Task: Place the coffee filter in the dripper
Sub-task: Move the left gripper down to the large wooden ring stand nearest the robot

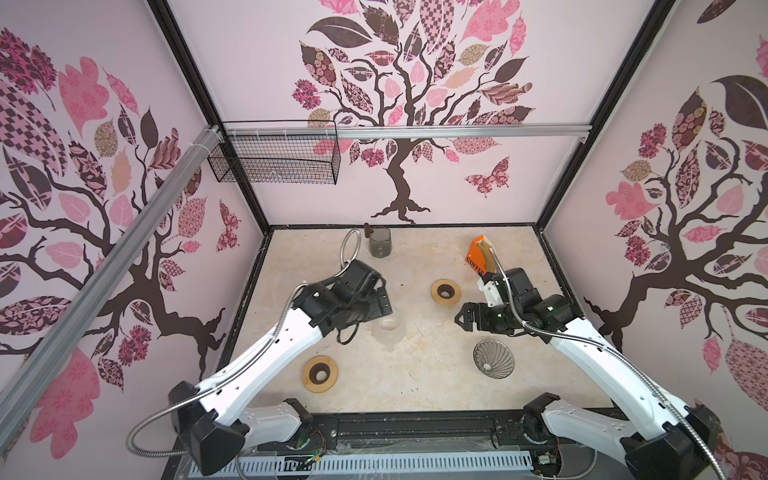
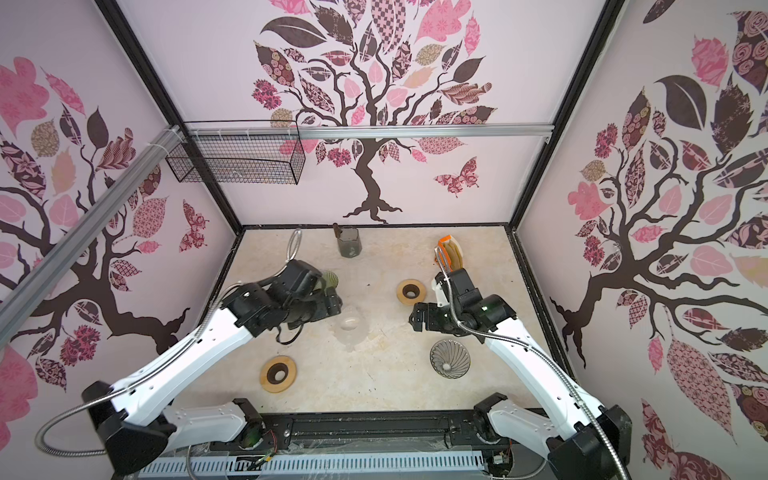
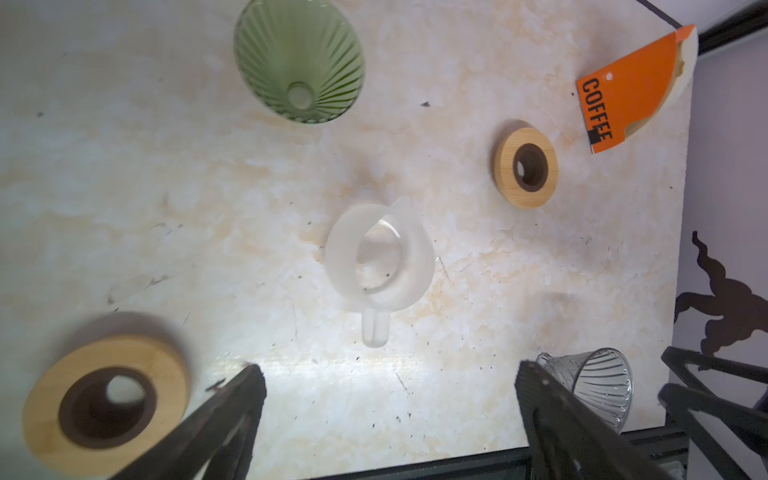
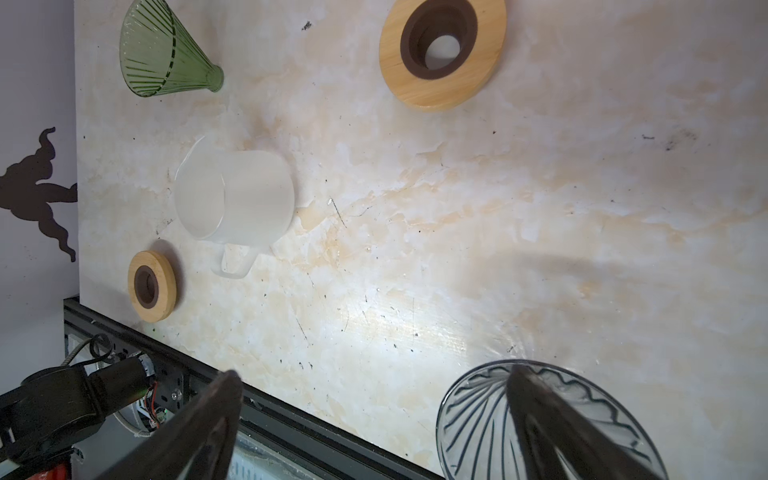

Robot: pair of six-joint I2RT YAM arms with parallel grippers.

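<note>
Pale paper coffee filters [image 2: 456, 254] stand in the orange COFFEE-marked holder [image 1: 477, 255], well beyond the clear ribbed glass dripper [image 1: 494, 358]; the right claw [image 1: 460, 319], spread and empty, hovers between them, nearer than the spread left claw [image 3: 389, 368].

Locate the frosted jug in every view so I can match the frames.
Both top views: jug mid-table, standing upright.
Left wrist: jug mid-picture, seen from above, green dripper beyond it.
Right wrist: jug seen side-on, between the green dripper and a wooden ring.
Shared landmark: clear dripper, in all four views.
</note>
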